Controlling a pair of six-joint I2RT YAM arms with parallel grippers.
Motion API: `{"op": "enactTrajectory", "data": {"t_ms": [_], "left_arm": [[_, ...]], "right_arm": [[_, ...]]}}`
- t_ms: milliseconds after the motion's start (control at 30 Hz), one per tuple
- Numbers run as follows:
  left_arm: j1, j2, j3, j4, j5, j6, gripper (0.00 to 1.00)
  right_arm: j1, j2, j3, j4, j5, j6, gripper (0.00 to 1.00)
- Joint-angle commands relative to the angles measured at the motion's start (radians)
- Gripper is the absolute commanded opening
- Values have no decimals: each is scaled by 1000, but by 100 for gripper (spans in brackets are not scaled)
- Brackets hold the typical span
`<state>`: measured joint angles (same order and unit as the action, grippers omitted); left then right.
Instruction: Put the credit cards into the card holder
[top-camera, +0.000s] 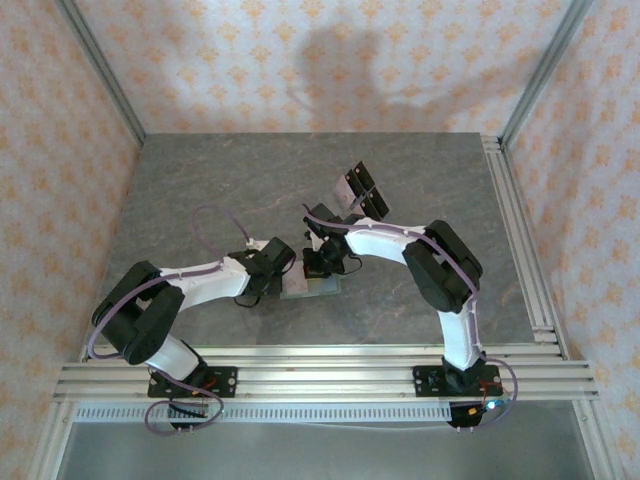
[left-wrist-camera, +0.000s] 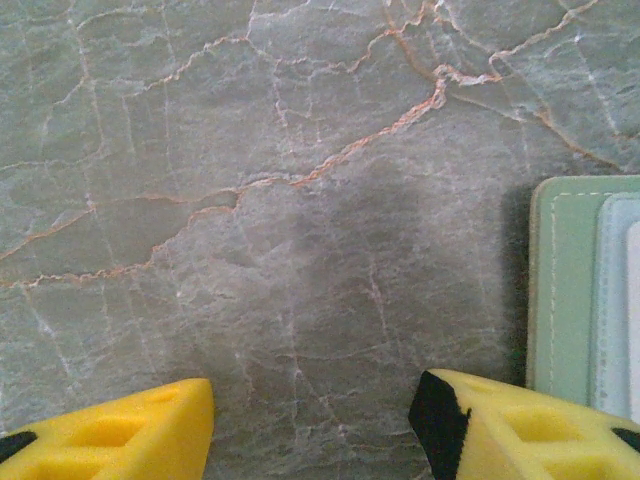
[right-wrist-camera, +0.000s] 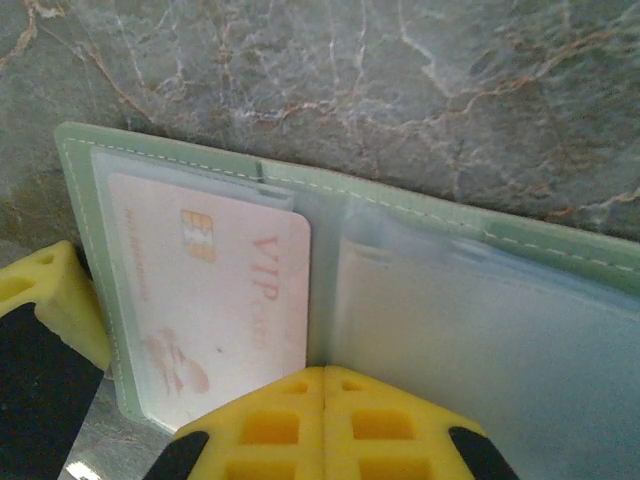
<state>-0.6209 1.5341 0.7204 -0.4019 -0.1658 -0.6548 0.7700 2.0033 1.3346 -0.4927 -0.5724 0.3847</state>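
Observation:
The card holder (right-wrist-camera: 420, 290) lies open on the stone table, pale green outside with clear pockets inside. A pale pink credit card (right-wrist-camera: 215, 290), with a chip and "VIP" print, sits in its left pocket. My right gripper (right-wrist-camera: 323, 372) is shut, its yellow fingertips together over the holder's middle fold, with nothing between them. My left gripper (left-wrist-camera: 312, 400) is open above bare table, and the holder's edge (left-wrist-camera: 575, 290) lies just right of its right finger. From above, the holder (top-camera: 312, 288) lies between both grippers. More credit cards (top-camera: 358, 190) lie farther back.
The grey marbled table (top-camera: 200, 190) has metal rails along its right side (top-camera: 520, 230) and near edge (top-camera: 320, 370). Papered walls close in the back and sides. A yellow finger of the left gripper (right-wrist-camera: 45, 290) stands beside the holder's left edge.

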Motion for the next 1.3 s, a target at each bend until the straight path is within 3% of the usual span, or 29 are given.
{"op": "enactTrajectory", "data": {"t_ms": [0, 267, 567, 833, 1267], "left_arm": [[5, 5, -10, 4, -13, -15, 60], [14, -51, 10, -77, -86, -4, 60], [16, 0, 25, -85, -92, 3, 60], [16, 33, 28, -70, -80, 6, 60], [16, 53, 24, -43, -61, 7, 60]], "right_arm": [[7, -82, -15, -6, 53, 0, 0], [9, -92, -22, -16, 47, -10, 0], [9, -44, -36, -9, 32, -23, 0], [10, -40, -65, -55, 127, -43, 0], [12, -97, -32, -44, 73, -31, 0]]}}
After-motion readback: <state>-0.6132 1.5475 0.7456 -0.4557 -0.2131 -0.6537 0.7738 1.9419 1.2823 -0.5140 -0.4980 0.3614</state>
